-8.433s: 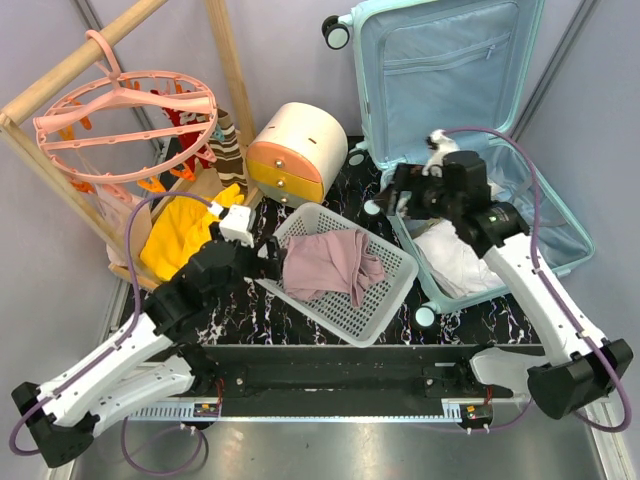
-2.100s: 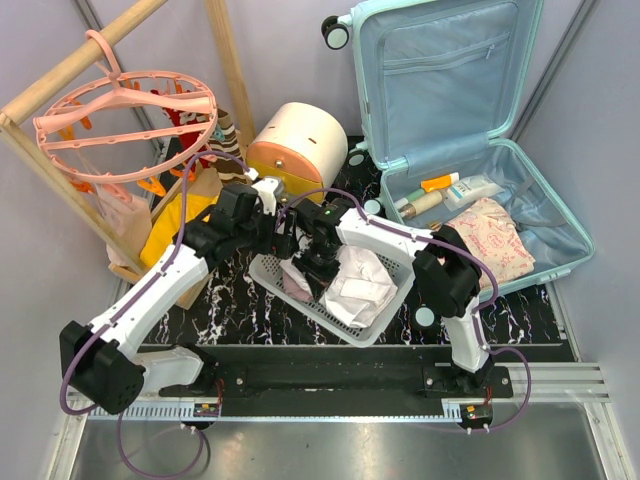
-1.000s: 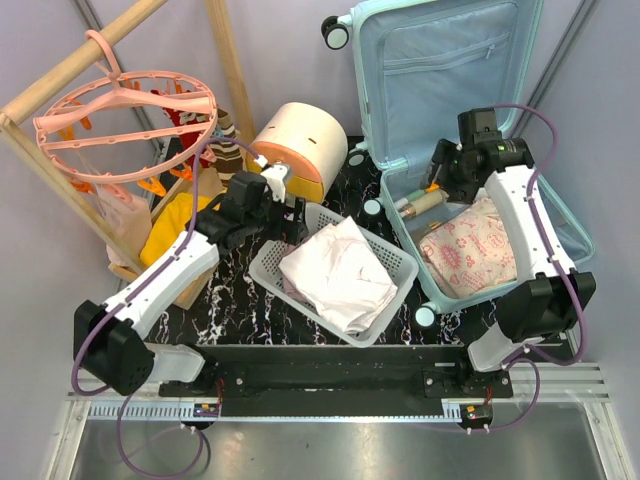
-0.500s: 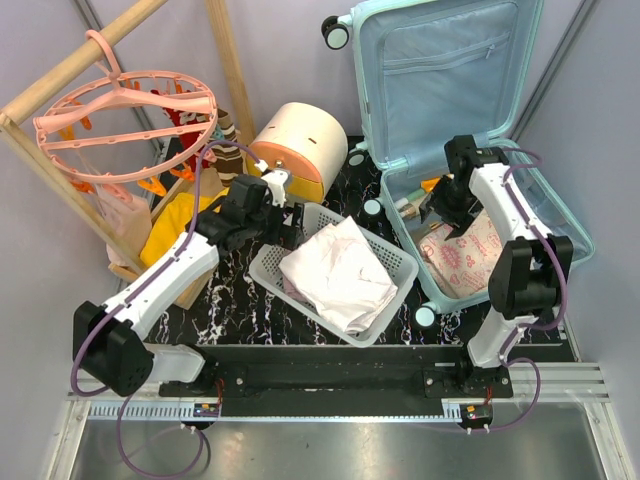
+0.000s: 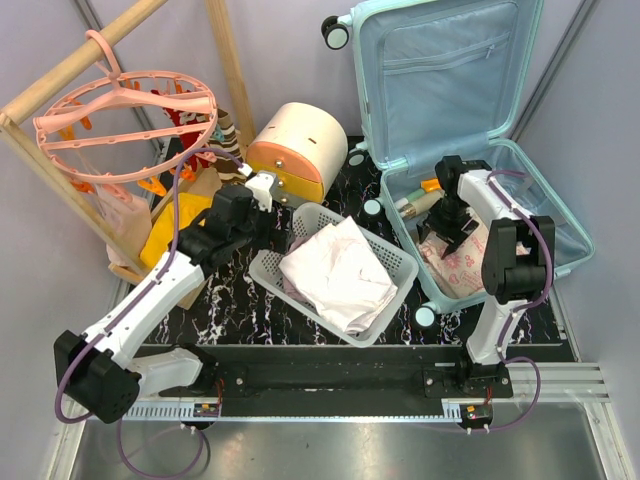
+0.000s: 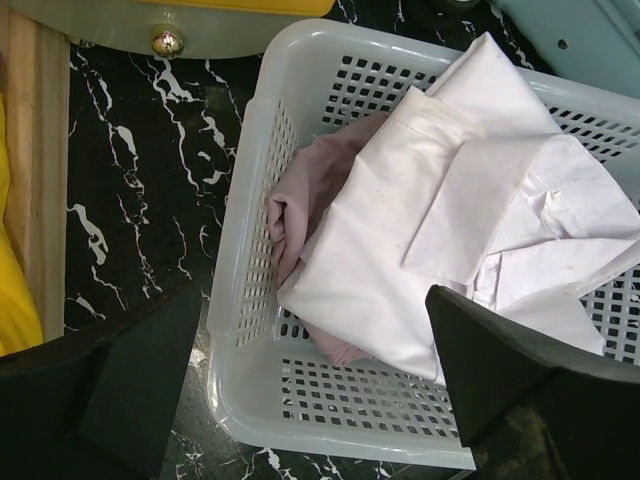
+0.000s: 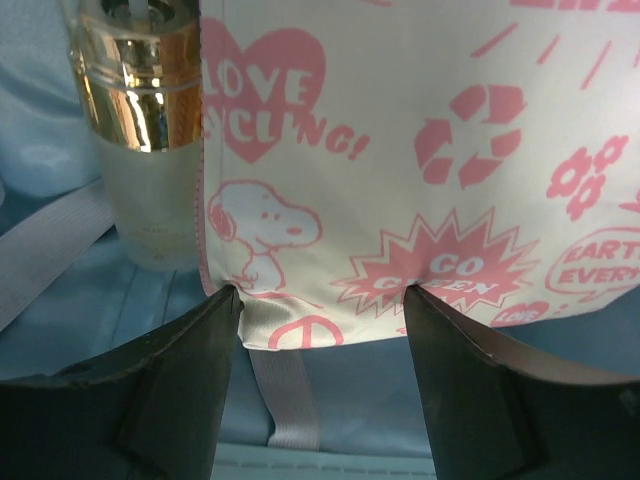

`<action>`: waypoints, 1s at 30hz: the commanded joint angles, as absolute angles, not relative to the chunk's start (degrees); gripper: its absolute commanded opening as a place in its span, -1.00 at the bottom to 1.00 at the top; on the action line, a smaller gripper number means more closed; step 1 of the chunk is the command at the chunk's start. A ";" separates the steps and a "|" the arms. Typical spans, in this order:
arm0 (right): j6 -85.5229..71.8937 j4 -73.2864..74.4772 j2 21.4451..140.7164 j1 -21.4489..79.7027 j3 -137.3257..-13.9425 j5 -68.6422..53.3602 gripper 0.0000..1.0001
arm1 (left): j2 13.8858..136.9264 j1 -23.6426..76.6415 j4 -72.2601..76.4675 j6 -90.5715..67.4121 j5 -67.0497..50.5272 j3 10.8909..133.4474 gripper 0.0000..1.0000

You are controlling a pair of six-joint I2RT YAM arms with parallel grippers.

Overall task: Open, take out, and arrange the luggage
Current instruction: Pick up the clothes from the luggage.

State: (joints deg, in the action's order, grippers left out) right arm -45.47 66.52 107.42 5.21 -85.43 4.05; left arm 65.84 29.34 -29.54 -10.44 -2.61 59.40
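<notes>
Luggage (image 5: 440, 90) stands open at the back right of the surface (image 5: 230, 300). Its lid is upright and shows a blue lining with a zip pocket, and the lower half lies flat beside the right arm. A white basket (image 5: 262, 268) sits at an angle in the middle, just left of the luggage. A cream-and-orange drawer box (image 5: 300, 135) stands just behind the basket. In the basket a white shirt (image 6: 440, 230) lies crumpled over a pink garment (image 6: 310, 190), which peeks out at the left end. A bag (image 7: 420, 150) printed with pink cartoons and slogans lies flat in the lower half of the luggage. The left claw (image 6: 315, 300) hangs spread wide above the basket's left end and holds nothing. The right claw (image 7: 322, 295) is down inside the luggage, its fingers apart with an edge of the bag between their tips, not pinching it. A frosted bottle (image 7: 140, 120) with a gold band lies just beside the bag.
</notes>
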 commanded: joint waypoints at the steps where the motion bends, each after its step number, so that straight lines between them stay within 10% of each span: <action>1: -46.85 64.34 108.81 5.01 -85.52 6.06 0.48 | 64.42 29.36 -26.63 -10.81 -1.23 58.54 0.98; 30: -47.90 60.29 108.27 5.01 -80.69 2.82 0.61 | 62.05 29.44 -26.37 -13.09 -0.26 55.99 0.98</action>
State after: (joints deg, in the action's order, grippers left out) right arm -47.62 61.23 107.15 5.06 -82.24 2.46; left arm 63.81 29.34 -28.91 -12.29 -1.23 56.47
